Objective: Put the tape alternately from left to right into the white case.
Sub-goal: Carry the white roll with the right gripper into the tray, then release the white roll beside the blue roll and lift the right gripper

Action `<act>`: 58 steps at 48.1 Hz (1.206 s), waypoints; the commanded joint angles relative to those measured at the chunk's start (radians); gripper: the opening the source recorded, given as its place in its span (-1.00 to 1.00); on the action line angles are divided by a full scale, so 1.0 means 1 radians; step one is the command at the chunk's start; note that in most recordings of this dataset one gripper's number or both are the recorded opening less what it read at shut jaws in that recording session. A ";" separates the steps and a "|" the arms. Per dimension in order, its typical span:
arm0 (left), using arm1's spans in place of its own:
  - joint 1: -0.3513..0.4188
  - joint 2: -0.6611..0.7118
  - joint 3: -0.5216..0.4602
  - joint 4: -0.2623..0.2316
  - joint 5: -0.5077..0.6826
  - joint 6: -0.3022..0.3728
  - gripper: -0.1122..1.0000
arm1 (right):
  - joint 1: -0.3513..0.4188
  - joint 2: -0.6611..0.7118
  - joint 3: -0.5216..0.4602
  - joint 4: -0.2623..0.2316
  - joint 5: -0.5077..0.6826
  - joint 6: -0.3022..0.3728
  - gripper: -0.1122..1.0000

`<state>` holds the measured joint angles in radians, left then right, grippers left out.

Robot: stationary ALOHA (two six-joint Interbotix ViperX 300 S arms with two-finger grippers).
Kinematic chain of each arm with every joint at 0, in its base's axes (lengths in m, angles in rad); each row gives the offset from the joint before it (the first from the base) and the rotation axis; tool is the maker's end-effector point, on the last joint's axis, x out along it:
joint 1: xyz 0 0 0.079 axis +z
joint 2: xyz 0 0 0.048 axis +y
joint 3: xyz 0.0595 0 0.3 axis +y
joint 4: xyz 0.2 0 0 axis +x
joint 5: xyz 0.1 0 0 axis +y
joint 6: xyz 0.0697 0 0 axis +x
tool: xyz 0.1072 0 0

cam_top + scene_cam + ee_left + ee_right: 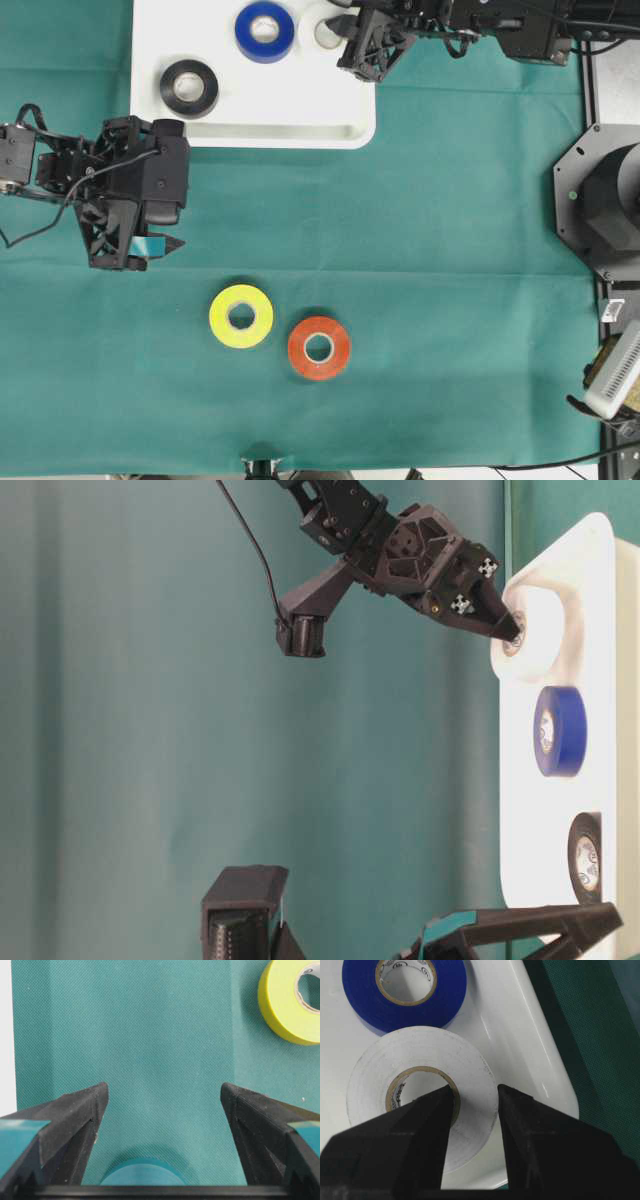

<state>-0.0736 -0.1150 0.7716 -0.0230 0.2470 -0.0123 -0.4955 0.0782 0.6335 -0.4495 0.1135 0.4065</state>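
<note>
step: seat white roll (pixel 420 1085) flat in white case (pixel 300 110) | right gripper (pixel 475 1110) pinches its wall, apparently | left gripper (pixel 162 1105) wide, empty | release level beside blue roll (pixel 264 30)

Glossy white plastic case (pixel 530 1050) on matt woven cloth (pixel 165 1060)

Black roll (pixel 189 88) and blue roll (pixel 265 30) in white case (pixel 290 110), yellow roll (pixel 241 316) beside red-orange roll (pixel 319 347) on green cloth (pixel 450 250)

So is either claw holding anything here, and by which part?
The right claw grips the white roll through one side of its ring, over the white case. The left claw is open, holding nothing.
</note>
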 commanded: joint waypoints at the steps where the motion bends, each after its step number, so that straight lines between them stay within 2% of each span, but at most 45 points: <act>1: -0.003 -0.014 -0.015 -0.003 -0.006 0.002 1.00 | 0.000 -0.014 -0.018 -0.002 -0.009 0.000 -0.77; 20: -0.003 -0.014 -0.015 -0.002 -0.006 0.002 1.00 | 0.000 -0.014 -0.021 -0.002 -0.005 0.000 -0.74; 25: -0.003 -0.014 -0.015 -0.003 -0.006 0.002 1.00 | 0.000 -0.014 -0.020 -0.002 -0.006 0.000 -0.38; 32: -0.003 -0.014 -0.015 -0.003 -0.006 0.002 1.00 | 0.000 -0.014 -0.017 -0.012 -0.009 -0.003 0.40; 37: -0.003 -0.014 -0.015 -0.002 -0.006 0.002 1.00 | 0.000 -0.014 -0.017 -0.015 -0.009 -0.002 0.83; 58: -0.003 -0.014 -0.017 -0.003 -0.006 0.002 1.00 | 0.021 -0.025 -0.009 -0.015 -0.009 0.002 0.84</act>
<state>-0.0736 -0.1150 0.7716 -0.0245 0.2470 -0.0123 -0.4893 0.0798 0.6335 -0.4633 0.1120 0.4065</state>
